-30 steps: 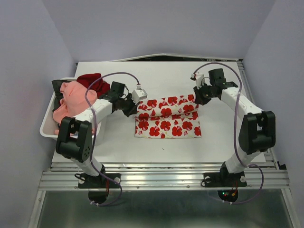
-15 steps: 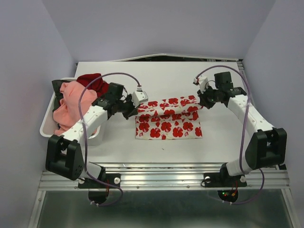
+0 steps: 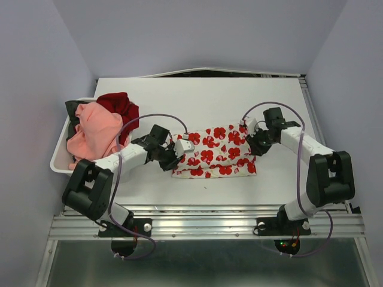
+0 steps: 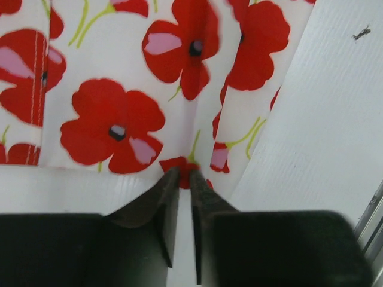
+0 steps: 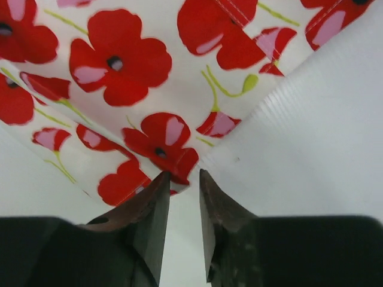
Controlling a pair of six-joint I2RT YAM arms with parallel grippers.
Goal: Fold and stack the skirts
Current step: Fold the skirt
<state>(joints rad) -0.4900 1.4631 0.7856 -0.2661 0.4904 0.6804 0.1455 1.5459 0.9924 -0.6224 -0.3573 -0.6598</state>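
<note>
The white skirt with red flowers (image 3: pixel 215 149) lies folded into a narrow band on the white table (image 3: pixel 197 101). My left gripper (image 3: pixel 175 160) sits low at its left end. In the left wrist view the gripper (image 4: pixel 184 173) shows a slim gap between its jaws, and the skirt's edge (image 4: pixel 119 113) just touches the tips. My right gripper (image 3: pixel 251 146) is at the skirt's right end. In its wrist view the gripper (image 5: pixel 184 174) has its jaws slightly parted, with the skirt's corner (image 5: pixel 119 66) at the tips. A salmon-pink skirt (image 3: pixel 90 128) is heaped in the bin at the left.
A white bin (image 3: pixel 60 161) hangs over the table's left edge. It holds the pink skirt, a dark red garment (image 3: pixel 119 104) and something dark green behind. Grey walls close in on three sides. A metal rail runs along the near edge.
Both arms drew the skirt's lifted far edge toward me and laid it over the near part. The jaws of both grippers, shut on the cloth before, have parted slightly.
</note>
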